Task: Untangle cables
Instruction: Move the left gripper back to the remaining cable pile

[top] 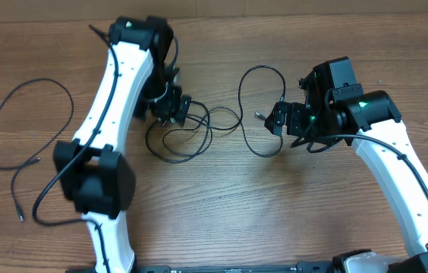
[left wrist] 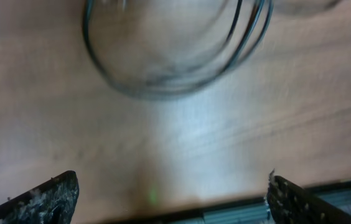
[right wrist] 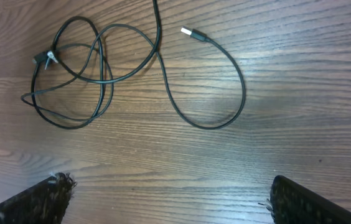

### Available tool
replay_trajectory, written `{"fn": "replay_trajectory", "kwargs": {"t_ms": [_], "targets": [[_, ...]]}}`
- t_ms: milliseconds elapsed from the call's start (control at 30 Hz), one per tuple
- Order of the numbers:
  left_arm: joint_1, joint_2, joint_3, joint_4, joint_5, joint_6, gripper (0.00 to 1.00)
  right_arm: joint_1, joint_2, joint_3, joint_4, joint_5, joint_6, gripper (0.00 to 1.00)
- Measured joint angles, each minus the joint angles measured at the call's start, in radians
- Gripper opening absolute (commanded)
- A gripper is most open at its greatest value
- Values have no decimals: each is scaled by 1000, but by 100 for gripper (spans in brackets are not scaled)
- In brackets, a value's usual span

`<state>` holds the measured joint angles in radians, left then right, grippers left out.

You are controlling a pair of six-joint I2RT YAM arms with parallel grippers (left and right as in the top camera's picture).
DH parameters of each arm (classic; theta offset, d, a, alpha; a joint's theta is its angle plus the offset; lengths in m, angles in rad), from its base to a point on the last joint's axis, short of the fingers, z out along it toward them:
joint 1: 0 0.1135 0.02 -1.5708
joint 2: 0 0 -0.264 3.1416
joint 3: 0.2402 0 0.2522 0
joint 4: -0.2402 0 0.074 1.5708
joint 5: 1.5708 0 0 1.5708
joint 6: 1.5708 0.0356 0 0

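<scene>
A tangle of thin black cables (top: 186, 138) lies mid-table in overlapping loops. One cord runs right from it in a big loop (top: 242, 114) ending in a silvery plug (top: 258, 116). My left gripper (top: 176, 114) hovers open and empty well above the tangle's left part; its wrist view shows blurred loops (left wrist: 175, 78) ahead of the spread fingers (left wrist: 172, 199). My right gripper (top: 273, 120) is open and empty beside the big loop. Its wrist view shows the tangle (right wrist: 76, 74), the loop (right wrist: 213, 121) and the silvery plug (right wrist: 188, 32), all beyond the fingers (right wrist: 169, 199).
A separate thin black cable (top: 1, 114) lies loose at the far left, its ends near the left arm's base (top: 100, 182). The left arm stretches diagonally over the table's left half. The right arm's own thicker cable (top: 328, 140) hangs by its wrist.
</scene>
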<state>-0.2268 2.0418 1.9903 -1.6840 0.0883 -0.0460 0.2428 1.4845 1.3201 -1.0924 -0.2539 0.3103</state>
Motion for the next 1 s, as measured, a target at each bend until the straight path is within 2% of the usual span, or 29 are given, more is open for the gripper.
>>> {"fn": "replay_trajectory", "kwargs": {"t_ms": [100,267,567,667,800,900,933,1000], "targets": [[0,-119,-114,38,-3,-7,98,0,0,0,2,2,0,100],[0,-272,-274,241,1,-7,98,0,0,0,2,7,0,100],[0,-242,-521,658,5,-11,100,0,0,0,1,7,0,100],[0,-213,-576,740,14,-14,96,0,0,0,1,7,0,100],[0,-174,-619,803,27,-35,60,0,0,0,4,7,0,100],[0,-152,-627,806,39,-56,41,0,0,0,6,7,0,100],[0,-147,-627,806,47,-65,29,0,0,0,7,7,0,100],[0,-143,-627,805,59,-78,16,0,0,0,7,7,0,100]]}}
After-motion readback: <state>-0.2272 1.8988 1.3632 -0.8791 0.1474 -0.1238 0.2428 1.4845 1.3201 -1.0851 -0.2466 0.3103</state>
